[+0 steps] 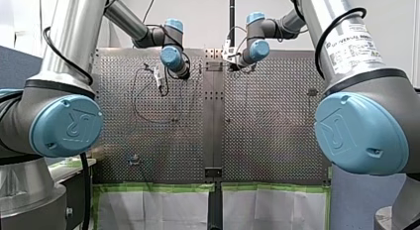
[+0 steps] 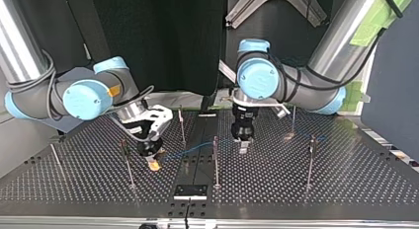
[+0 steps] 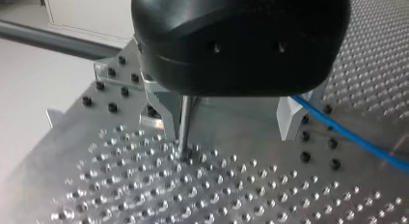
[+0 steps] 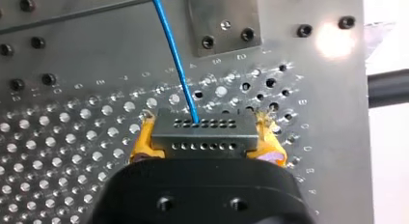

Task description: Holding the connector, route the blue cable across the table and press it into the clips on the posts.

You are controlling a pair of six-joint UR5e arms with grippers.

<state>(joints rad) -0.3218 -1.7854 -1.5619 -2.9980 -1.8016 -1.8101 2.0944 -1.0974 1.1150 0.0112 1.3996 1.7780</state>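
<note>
Our right gripper (image 4: 205, 143) clamps its yellow pads (image 4: 140, 142) on the grey rectangular multi-hole connector (image 4: 202, 130), close to the perforated metal table (image 4: 62, 137). The thin blue cable (image 4: 173, 55) leaves the connector and lies across the table toward our left gripper (image 3: 224, 125). Its metal fingers (image 3: 159, 113) stand wide apart, with a thin steel post (image 3: 184, 125) between them. The cable passes just beside one finger.

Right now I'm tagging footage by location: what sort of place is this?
Probably a robotics lab bench: two robot arms, a perforated table with posts, a blue cable held by its connector.
</note>
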